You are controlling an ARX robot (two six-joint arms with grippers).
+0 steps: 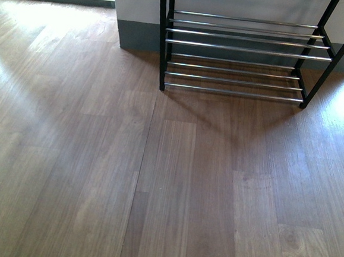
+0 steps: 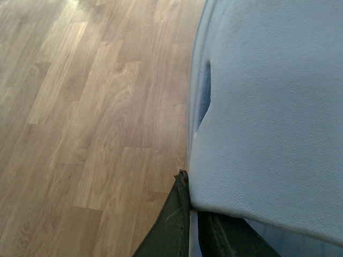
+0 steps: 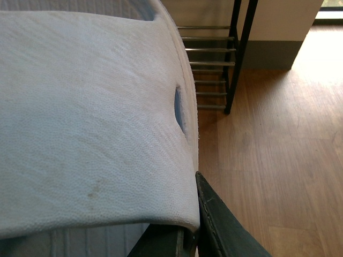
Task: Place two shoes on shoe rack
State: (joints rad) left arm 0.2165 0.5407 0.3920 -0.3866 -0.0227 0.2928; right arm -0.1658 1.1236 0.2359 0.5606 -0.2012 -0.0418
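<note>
the shoe rack stands on the floor ahead of me and to my right, its back against the wall. its bars lie in tiers, one above another. a pale shoe is held in my right gripper, the rack beyond it.

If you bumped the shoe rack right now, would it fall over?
Probably not. The shoe rack looks light, just thin bare bars, so it might slide on the smooth wooden floor. The wall right behind should stop it tipping backward.
</note>
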